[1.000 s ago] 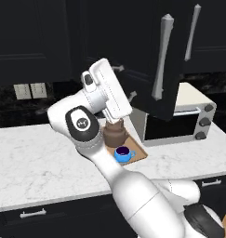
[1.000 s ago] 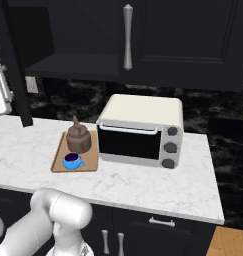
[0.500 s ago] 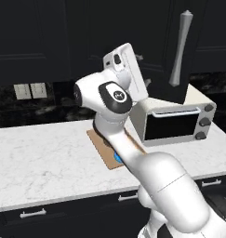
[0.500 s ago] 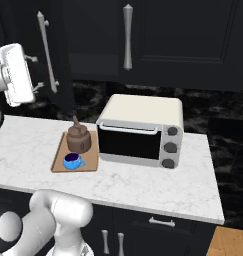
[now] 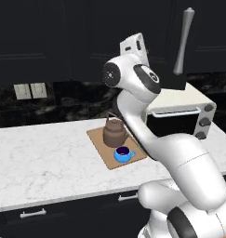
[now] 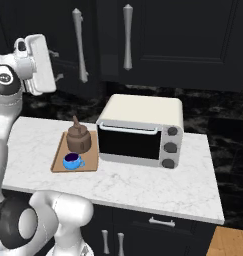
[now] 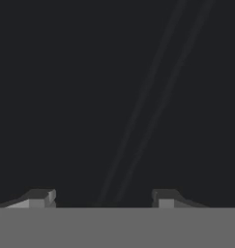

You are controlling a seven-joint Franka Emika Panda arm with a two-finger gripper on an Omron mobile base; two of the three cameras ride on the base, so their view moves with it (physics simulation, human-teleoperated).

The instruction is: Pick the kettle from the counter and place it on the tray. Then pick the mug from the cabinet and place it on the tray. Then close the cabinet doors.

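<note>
**Gripper raised at the cabinet, kettle and mug on the tray**

Your gripper [image 7: 102,197] is up high, close against a flat black surface. In the hand view its two fingertips [image 7: 39,197] stand well apart with nothing between them, so the jaws are wide and hold nothing. Two faint pale streaks run slantwise across the black surface ahead of the tips; you cannot tell from that view which panel it is.

In the right base view the white hand sits just beside a door [image 6: 68,45] of the cabinet, near its long silver handle [image 6: 79,46]. The second door [image 6: 158,40] lies beyond that, farther from the gripper, with its own handle [image 6: 127,36]. In the left base view one handle [image 5: 183,42] stands up past the hand, on its far side.

Well below the gripper, on the bench [image 5: 44,162], lies the tray [image 5: 98,139]. The kettle [image 5: 115,132] stands upright on the tray, its bail handle arched over the lid. The mug [image 5: 123,154] sits on the same tray, just beside the kettle on the side nearer the bench's front edge, upright with its dark inside showing. A toaster oven [image 6: 140,131] stands on the bench just beside the tray, also well below the gripper.
</note>
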